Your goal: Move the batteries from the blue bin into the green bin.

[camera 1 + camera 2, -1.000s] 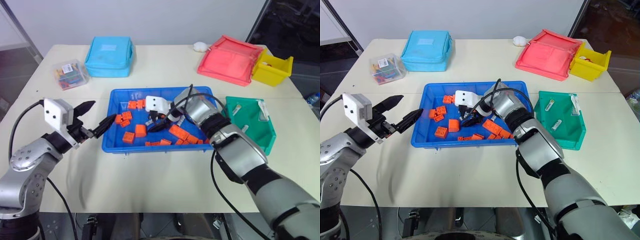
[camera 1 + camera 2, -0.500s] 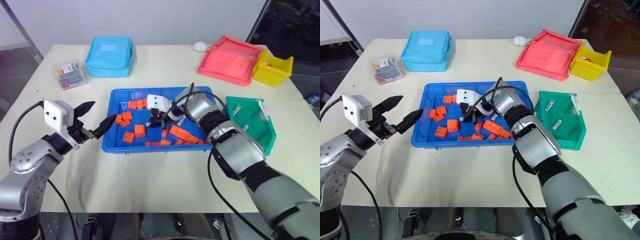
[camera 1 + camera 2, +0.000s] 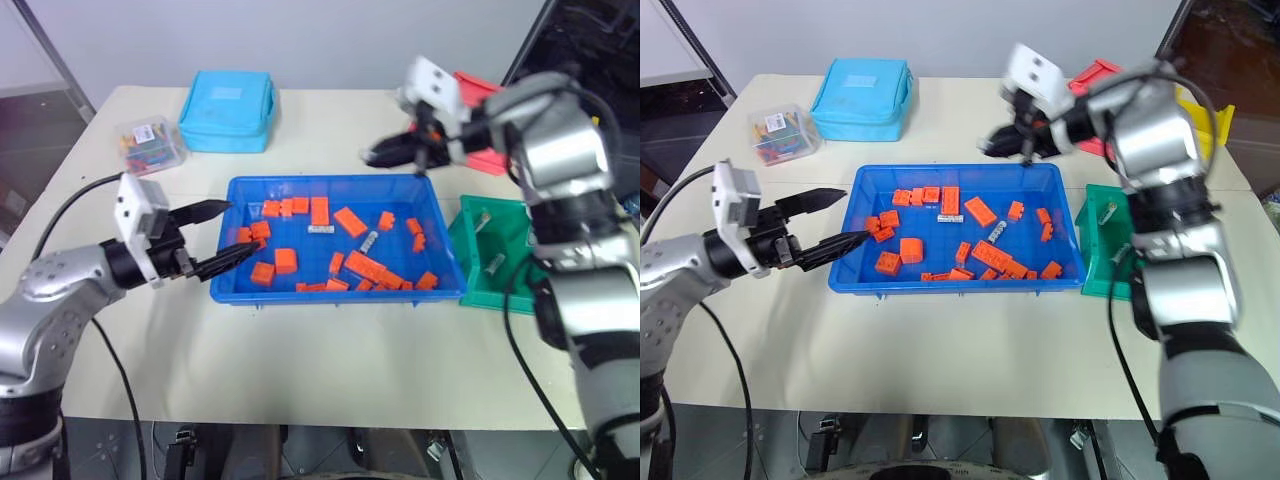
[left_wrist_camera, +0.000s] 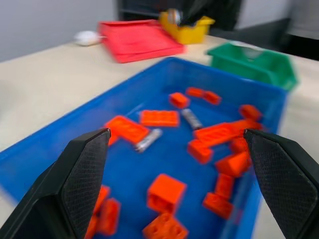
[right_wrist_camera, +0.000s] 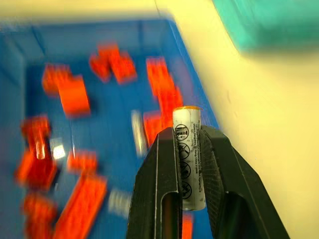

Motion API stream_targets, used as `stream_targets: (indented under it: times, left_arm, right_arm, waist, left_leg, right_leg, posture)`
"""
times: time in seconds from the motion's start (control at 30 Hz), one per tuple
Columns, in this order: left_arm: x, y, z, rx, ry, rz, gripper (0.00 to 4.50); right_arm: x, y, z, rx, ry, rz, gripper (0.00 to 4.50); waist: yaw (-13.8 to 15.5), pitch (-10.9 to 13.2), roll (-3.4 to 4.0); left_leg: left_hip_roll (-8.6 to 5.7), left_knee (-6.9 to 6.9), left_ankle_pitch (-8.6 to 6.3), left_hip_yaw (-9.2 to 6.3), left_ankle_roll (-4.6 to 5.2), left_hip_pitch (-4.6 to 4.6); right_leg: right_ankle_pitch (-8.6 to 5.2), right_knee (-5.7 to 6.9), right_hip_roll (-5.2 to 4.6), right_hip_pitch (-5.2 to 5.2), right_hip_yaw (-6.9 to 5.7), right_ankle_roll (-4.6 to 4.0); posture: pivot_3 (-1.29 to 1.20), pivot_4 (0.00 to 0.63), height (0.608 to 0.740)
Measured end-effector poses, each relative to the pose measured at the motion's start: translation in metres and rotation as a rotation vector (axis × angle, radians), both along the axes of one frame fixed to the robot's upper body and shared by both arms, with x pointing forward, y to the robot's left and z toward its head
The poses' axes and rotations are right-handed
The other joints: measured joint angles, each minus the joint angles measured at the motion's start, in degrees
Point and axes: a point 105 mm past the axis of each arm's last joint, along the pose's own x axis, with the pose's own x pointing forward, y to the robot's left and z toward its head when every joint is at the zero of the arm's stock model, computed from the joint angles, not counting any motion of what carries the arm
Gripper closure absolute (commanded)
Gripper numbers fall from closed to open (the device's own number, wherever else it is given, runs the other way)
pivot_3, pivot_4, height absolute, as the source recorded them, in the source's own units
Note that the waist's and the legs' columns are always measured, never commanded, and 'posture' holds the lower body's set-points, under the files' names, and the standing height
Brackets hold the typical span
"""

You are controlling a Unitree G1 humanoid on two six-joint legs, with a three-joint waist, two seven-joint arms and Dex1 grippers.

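Head cams: right gripper [image 3: 395, 152] is raised above the far rim of the blue bin [image 3: 240, 290], arm lifted clear of the tray. My read: it's mid-carry, high enough to clear the rim on the way to the green bin [image 3: 470, 275], which sits just beside the tray's right end. Two batteries already lie in the green bin [image 3: 494, 263]. At least two more lie in the blue bin among the orange bricks [image 3: 350, 220], one near the middle [image 3: 369, 241], one a bit further left [image 3: 320, 229]. Left gripper [image 3: 222, 235] hovers at the tray's left end, fingers spread wide, nothing in them. Looks parked out of the way, not bracing the tray; the lower finger is clear of the rim.

Left wrist: both fingers [image 4: 79, 174] wide apart, empty gap between. Two batteries visible on the blue floor [image 4: 148, 139], [image 4: 191, 119], bricks all round them. Green bin [image 4: 254, 64] beyond the far rim.

Right wrist: jaws narrow, clamped on one battery [image 5: 188, 154], held upright along the fingers, orange-tipped end sticking out past the tips. Grip sits on the lower body, so it should drop cleanly on release. Below: tray edge and bare table, green bin corner [image 5: 259, 22] ahead.
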Motion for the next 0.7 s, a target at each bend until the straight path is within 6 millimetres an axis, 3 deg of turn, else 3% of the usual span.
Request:
stream_targets:
  times: [0.13, 0.27, 0.33, 0.53, 0.7]
  left_arm:
    - [0.010, -0.006, 0.000, 0.014, 0.018, -0.064, 0.00]
    - [0.018, -0.008, -0.003, 0.013, 0.021, -0.083, 0.00]
    - [0.022, -0.010, -0.004, 0.017, 0.025, -0.093, 0.00]
    - [0.026, -0.010, -0.008, 0.019, 0.039, -0.106, 0.00]
    - [0.025, -0.012, -0.006, 0.023, 0.032, -0.123, 0.00]
  right_arm:
    - [-0.016, -0.057, -0.025, -0.015, 0.068, -0.218, 4.46]
    - [-0.025, -0.102, -0.034, -0.021, 0.058, -0.407, 4.46]
    - [-0.028, -0.118, -0.037, -0.028, 0.047, -0.478, 4.46]
    - [-0.033, -0.143, -0.037, -0.050, 0.000, -0.571, 4.46]
    - [-0.036, -0.160, -0.055, -0.095, 0.019, -0.606, 2.02]
  waist:
    - [0.10, 0.01, 0.01]
    - [-0.24, 0.01, 0.01]
    - [-0.27, 0.01, 0.01]
    - [-0.62, 0.00, 0.01]
    - [-0.83, 0.00, 0.01]
  left_leg:
    - [0.01, -0.01, 0.00, 0.03, 0.01, -0.01]
    - [0.07, 0.02, 0.00, 0.10, 0.01, 0.01]
    - [0.07, 0.02, 0.00, 0.10, 0.01, 0.02]
    - [0.08, 0.03, 0.00, 0.07, 0.01, 0.02]
    - [0.06, 0.04, 0.00, 0.08, 0.01, 0.02]
  right_leg:
    - [0.00, -0.01, 0.03, -0.02, 0.02, 0.00]
    - [0.00, 0.00, 0.06, -0.04, 0.08, 0.01]
    - [0.00, 0.02, 0.08, -0.04, 0.08, 0.01]
    - [0.00, 0.03, 0.09, -0.02, 0.08, 0.01]
    - [0.00, 0.03, 0.07, 0.00, 0.09, 0.01]
  posture:
    - [0.00, 0.150, 0.740]
    - [0.00, 0.150, 0.740]
    - [0.00, 0.150, 0.740]
    - [0.00, 0.150, 0.740]
    - [0.00, 0.150, 0.740]
